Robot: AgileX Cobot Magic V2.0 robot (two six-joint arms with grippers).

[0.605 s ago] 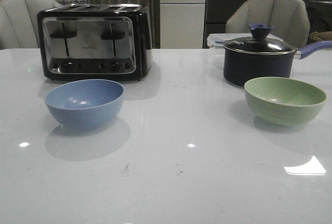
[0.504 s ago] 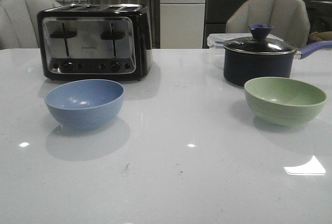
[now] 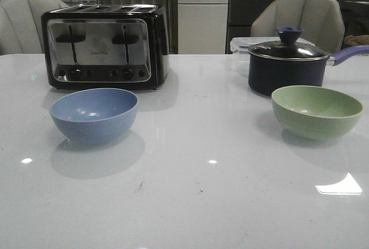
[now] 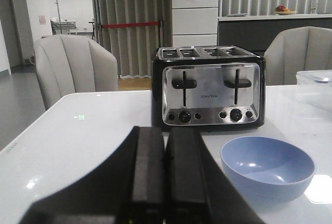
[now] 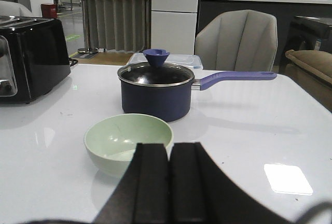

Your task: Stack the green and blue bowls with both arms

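Both grippers closed & empty, left gripper (image 4: 165, 175) near blue bowl (image 4: 267, 167), right gripper (image 5: 169, 182) by green bowl (image 5: 127, 142).

Kitchen: toaster (image 3: 105, 46), saucepan (image 3: 286, 65), fridge (image 3: 203, 11).

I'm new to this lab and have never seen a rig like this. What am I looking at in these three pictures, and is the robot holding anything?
It is a two-armed robot at a white table. One picture looks forward over the table. The other two come from cameras on each wrist, so the dark shapes at their lower edge are the left gripper and right gripper. Both are shut and hold nothing.

On the table stand a blue bowl on the left and a green bowl on the right, apart and not yet stacked. Behind the blue one is a toaster; behind the green one, a lidded saucepan.
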